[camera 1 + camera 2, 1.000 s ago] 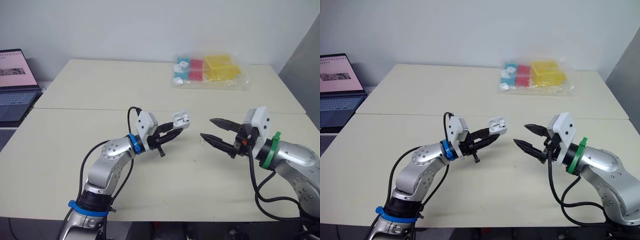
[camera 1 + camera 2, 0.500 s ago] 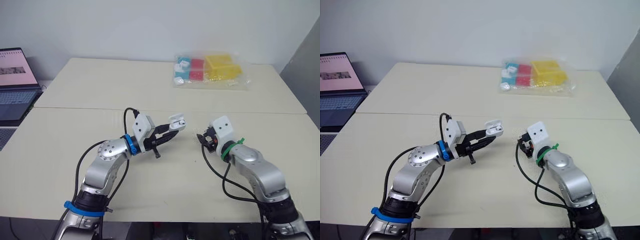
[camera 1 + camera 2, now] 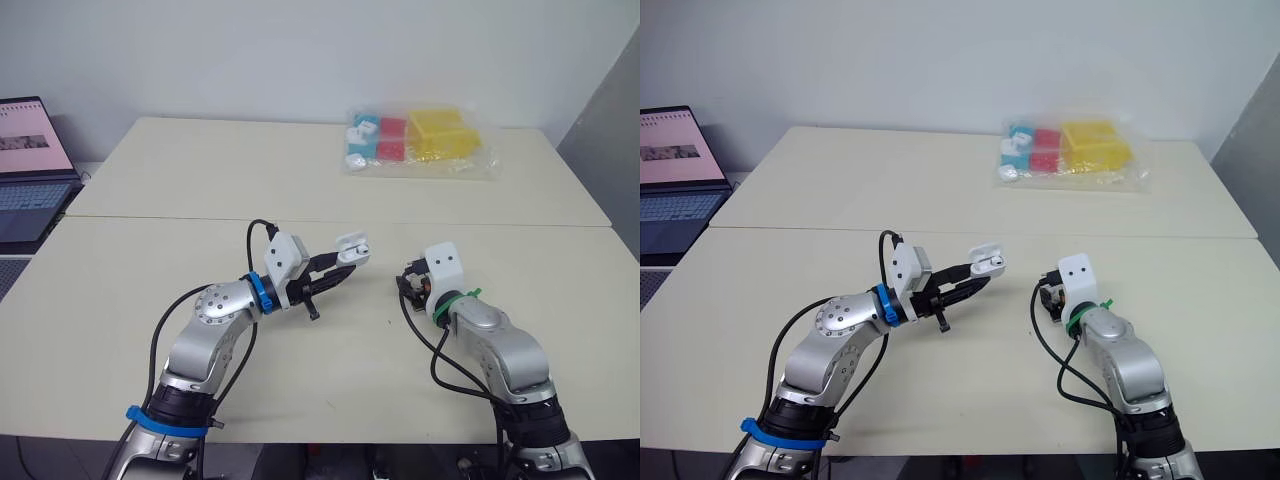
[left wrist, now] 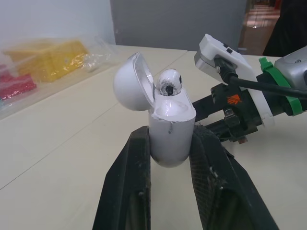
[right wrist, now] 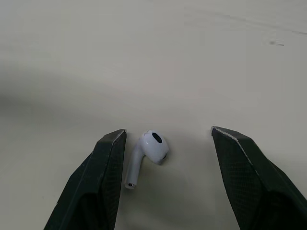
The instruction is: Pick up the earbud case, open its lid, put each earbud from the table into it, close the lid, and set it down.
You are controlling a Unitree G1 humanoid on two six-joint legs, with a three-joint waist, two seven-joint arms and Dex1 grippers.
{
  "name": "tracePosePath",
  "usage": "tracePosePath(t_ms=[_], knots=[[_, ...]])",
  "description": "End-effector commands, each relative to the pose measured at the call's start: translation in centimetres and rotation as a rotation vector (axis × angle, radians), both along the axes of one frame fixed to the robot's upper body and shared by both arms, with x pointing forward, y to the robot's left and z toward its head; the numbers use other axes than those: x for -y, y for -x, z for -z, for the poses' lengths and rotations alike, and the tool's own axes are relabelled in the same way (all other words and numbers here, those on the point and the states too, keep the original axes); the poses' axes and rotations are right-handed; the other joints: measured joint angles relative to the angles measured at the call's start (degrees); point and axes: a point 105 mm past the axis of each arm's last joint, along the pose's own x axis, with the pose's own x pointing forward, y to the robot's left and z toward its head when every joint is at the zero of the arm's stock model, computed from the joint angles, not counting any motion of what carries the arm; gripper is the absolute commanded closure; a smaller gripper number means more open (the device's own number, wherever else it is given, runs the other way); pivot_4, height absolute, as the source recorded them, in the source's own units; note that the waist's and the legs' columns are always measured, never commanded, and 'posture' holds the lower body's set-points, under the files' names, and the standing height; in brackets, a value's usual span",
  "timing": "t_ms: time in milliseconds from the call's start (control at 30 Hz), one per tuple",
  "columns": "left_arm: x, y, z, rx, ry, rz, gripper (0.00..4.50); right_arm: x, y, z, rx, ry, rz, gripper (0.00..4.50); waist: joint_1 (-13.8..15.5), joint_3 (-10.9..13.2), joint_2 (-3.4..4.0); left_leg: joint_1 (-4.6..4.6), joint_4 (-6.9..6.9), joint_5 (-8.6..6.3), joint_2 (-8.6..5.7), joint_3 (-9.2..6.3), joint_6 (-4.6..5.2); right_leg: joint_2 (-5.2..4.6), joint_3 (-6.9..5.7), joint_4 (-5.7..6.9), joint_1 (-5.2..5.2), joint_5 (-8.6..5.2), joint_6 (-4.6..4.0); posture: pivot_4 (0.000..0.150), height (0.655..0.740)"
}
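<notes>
Left eye view: at centre frame, the left gripper (image 3: 338, 266) holds the earbud case (image 3: 352, 246) above the worktop (image 3: 200, 200).

Left wrist view: its fingers clamp the case, lid open, with a seated earbud (image 4: 169, 82) inside.

Right wrist view: the right gripper (image 5: 169, 132) is spread wide, and the loose earbud (image 5: 149, 152) lies on the worktop between its fingers.

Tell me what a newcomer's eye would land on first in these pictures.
First is the white earbud case, its lid flipped open with one earbud seated inside. The left pincer holds it up off the table near the middle. Next comes the right pincer, open and pointing down, with a loose earbud lying on the table between its fingers. At the far edge, a clear bag of yellow, red and blue pieces stands out.
</notes>
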Motion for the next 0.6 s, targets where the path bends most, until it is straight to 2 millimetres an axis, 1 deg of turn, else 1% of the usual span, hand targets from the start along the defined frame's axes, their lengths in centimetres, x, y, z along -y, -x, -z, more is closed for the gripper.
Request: tracePosePath(t_ms=[33,267,367,533,567,600], knots=[[0.31,0.24,-1.04,0.051,0.016,0.013,3.75,-0.45,0.02,-0.54,0.025,-0.014,-0.006,1.59,0.0,0.0,0.0,0.0,0.0,0.0,0.0,0.0,0.0,0.0,0.0,0.0,0.0,0.0,0.0,0.15,0.7354],[0.41,0.31,-1.03,0.051,0.017,0.014,3.75,-0.45,0.14,-0.11,-0.004,-0.013,-0.004,1.59,0.0,0.0,0.0,0.0,0.0,0.0,0.0,0.0,0.0,0.0,0.0,-0.01,0.01,0.0,0.0,0.15,0.7354],[0.38,0.3,-0.96,0.051,0.016,0.013,3.75,-0.34,0.27,0.01,-0.017,-0.001,-0.013,2.17,0.0,0.0,0.0,0.01,-0.01,0.0,0.0,0.0,0.0,0.0,-0.01,-0.01,0.01,0.0,0.0,0.15,0.7354],[0.44,0.37,-0.89,0.053,0.017,0.012,3.75,0.02,0.47,-0.22,-0.029,0.006,-0.042,3.88,0.1,0.0,0.0,0.01,0.0,0.0,-0.02,0.0,0.0,-0.03,-0.03,-0.01,0.04,0.0,0.0,0.15,0.7354],[0.45,0.4,-0.87,0.054,0.016,0.013,3.75,0.14,0.53,-0.34,-0.032,0.01,-0.055,4.04,0.1,0.0,0.0,0.01,0.0,0.0,-0.03,-0.01,0.0,-0.05,-0.02,-0.02,0.04,0.0,0.0,0.15,0.7354],[0.44,0.42,-0.86,0.055,0.016,0.013,3.75,0.27,0.62,-0.48,-0.035,0.015,-0.072,4.04,0.1,0.0,0.0,0.01,0.01,0.0,-0.04,-0.01,0.0,-0.06,-0.01,-0.03,0.04,0.0,0.01,0.15,0.7354]])
